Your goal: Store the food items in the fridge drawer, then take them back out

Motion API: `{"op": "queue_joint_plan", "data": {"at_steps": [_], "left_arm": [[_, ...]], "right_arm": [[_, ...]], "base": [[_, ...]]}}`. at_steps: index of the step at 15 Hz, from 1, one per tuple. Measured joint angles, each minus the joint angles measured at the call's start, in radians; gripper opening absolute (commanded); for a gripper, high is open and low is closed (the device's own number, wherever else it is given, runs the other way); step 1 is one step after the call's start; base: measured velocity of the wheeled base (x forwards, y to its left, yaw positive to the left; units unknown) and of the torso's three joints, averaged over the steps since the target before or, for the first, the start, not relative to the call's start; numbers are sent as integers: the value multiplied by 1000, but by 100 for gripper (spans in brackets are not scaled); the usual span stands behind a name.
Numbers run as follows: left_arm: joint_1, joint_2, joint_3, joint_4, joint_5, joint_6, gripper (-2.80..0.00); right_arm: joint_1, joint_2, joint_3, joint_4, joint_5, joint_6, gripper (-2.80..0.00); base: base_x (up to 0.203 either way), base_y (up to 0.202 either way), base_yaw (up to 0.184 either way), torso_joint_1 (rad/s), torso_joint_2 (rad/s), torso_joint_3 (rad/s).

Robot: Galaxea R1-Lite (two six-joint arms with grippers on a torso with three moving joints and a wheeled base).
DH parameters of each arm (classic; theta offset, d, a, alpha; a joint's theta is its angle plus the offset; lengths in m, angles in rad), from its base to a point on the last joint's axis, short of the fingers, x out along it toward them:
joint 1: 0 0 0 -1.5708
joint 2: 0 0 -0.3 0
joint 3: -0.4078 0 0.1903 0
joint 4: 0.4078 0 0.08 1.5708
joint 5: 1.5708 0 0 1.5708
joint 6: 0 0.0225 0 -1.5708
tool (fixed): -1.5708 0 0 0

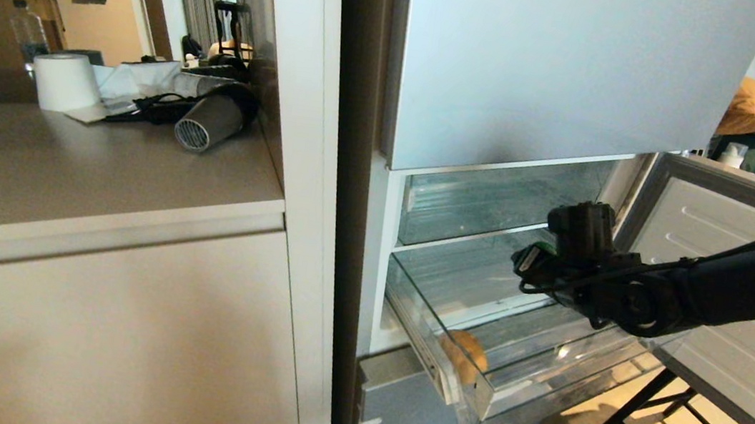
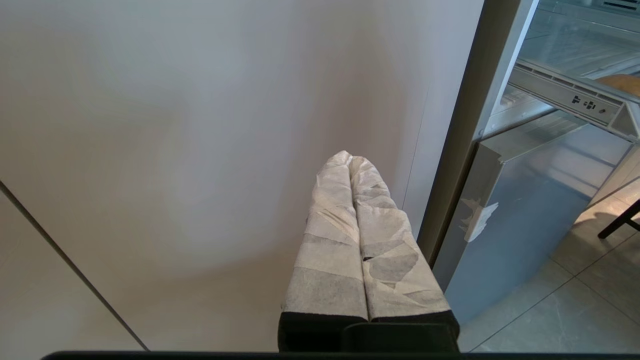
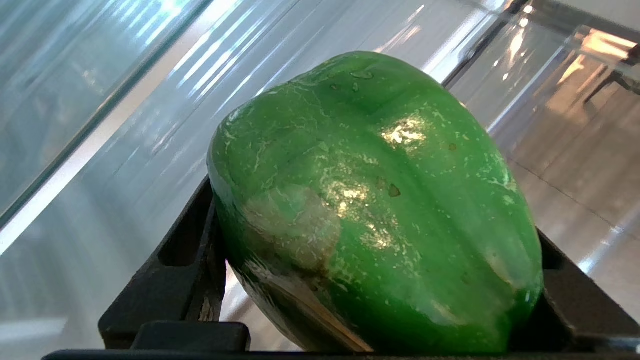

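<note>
Green, glossy bell pepper (image 3: 375, 210) is seen seated between the jaws of the right gripper (image 1: 528, 261), which are spread wide and clamped on its sides; it fills the gap from one jaw to the other. The gripper is held over the clear plastic fridge drawer (image 1: 542, 398), which is pulled out. A tan potato (image 1: 464, 354) is noted in the drawer's front left corner. The left gripper (image 2: 350, 165) is parked beside the beige cabinet (image 2: 175, 150), jaws pressed together.
</note>
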State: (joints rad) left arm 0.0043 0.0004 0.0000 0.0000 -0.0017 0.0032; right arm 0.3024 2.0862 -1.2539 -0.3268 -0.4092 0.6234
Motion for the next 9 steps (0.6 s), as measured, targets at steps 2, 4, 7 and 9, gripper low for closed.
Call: {"op": "queue_joint_plan", "data": {"at_steps": [2,4,7,9], "left_arm": [[0,0,0,0,0,0,-280],[0,0,0,0,0,0,-280],[0,0,0,0,0,0,-280],[0,0,0,0,0,0,-280]], "right_arm": [[-20,38,-36,-3,6,3,-280],[-27,65,-52,-3,8,29,-280],[-29,101,-77,-3,8,69,-280],[-29,127,-100,0,7,72,-280]], "base": [[0,0,0,0,0,0],[0,0,0,0,0,0],[0,0,0,0,0,0],[0,0,0,0,0,0]]}}
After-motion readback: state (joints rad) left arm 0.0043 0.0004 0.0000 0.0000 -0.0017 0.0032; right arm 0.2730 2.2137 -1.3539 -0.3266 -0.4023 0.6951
